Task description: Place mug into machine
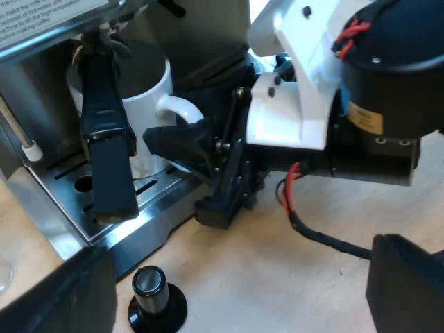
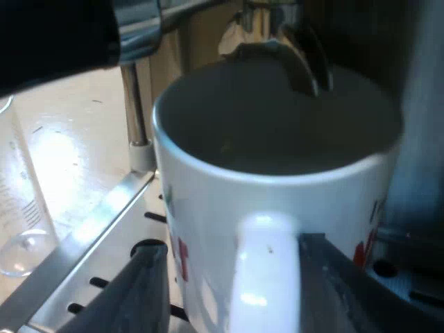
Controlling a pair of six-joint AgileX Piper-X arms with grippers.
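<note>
Mug (image 2: pixel 277 187): on the drip tray (image 2: pixel 104 243) of the machine (image 1: pixel 28 83), under its spout; handle between the right gripper's fingers
Right gripper (image 2: pixel 239 281): fingers spread either side of the handle; not clamped
Look: white; red print on its side

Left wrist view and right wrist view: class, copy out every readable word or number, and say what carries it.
"hot water": white label on the espresso machine, line cut off.
"making coffee": same label, last line.
Yellow sticker on the right arm: too small to read.
Red print on the mug: too blurred to read.
Scale marks on the measuring glass: no readable numbers.
</note>
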